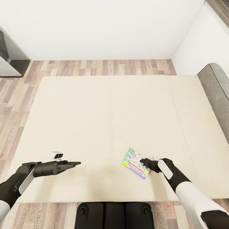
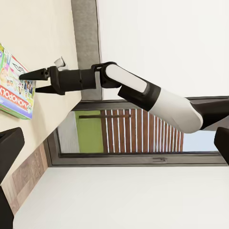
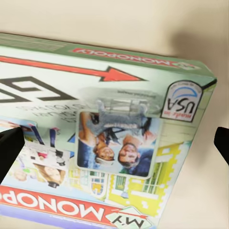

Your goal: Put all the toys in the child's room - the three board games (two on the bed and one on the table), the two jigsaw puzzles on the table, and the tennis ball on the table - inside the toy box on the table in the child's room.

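Observation:
One board game [image 1: 135, 162], a flat green-edged box with red lettering, lies on the beige bed [image 1: 105, 121] near its front edge. My right gripper [image 1: 144, 164] hovers at the box's right side, open, its two fingertips spread apart just above the lid [image 3: 109, 138]. In the left wrist view the same gripper [image 2: 37, 82] reaches over the game [image 2: 14, 90] without gripping it. My left gripper [image 1: 75, 164] is held low over the bare mattress, well to the left of the game, open and empty. The toy box, table and other toys are out of view.
A grey headboard [image 1: 216, 92] borders the bed on the right. Wood-plank floor [image 1: 95, 67] runs behind and left of the bed, up to a white wall. A dark-grey cabinet [image 1: 9, 57] stands at the far left. My base [image 1: 111, 214] touches the bed's front edge.

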Controlling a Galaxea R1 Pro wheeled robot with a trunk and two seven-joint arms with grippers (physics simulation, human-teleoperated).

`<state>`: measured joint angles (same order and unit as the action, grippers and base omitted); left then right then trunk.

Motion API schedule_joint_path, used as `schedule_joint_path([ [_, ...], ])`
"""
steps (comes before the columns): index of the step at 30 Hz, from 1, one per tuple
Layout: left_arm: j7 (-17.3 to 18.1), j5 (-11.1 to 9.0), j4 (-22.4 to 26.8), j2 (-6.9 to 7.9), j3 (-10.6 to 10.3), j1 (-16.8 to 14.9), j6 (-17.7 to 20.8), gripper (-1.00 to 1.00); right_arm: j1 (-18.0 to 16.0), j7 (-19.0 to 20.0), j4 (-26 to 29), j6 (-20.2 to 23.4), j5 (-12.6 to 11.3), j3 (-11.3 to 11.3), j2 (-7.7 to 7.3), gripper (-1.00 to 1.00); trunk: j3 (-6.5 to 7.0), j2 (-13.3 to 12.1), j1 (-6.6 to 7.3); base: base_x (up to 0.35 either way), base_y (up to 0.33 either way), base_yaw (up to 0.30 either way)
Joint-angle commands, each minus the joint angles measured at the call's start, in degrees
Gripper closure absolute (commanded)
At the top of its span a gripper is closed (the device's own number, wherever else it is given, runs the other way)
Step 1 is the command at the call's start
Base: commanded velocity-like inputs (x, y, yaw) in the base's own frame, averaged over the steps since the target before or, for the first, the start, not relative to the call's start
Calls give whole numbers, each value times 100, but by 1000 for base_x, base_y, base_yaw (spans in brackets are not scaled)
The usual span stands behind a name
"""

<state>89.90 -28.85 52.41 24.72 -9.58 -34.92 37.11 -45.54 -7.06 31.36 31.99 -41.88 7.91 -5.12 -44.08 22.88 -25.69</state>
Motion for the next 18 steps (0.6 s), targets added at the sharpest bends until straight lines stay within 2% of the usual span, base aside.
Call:
schedule_joint_path([
  [1, 10, -33, -3, 6, -27, -6, 60, -100, 5, -40, -35, 1, 197, 8, -9, -100, -7, 4, -9, 0, 0, 0],
  [5, 10, -33, -3, 6, -28, -6, 60, -100, 7, 8, -35, 7, 194, 9, -24, -100, -7, 4, -9, 0, 0, 0],
  [13, 10, -33, -3, 6, -27, -6, 60, -100, 5, 620, -34, 2, 215, 9, -40, -100, -7, 4, -9, 0, 0, 0],
  [18, 10, -33, -3, 6, -27, -6, 60, -100, 4, 727, -41, 1, 385, 5, -42, -100, -7, 4, -9, 0, 0, 0],
])
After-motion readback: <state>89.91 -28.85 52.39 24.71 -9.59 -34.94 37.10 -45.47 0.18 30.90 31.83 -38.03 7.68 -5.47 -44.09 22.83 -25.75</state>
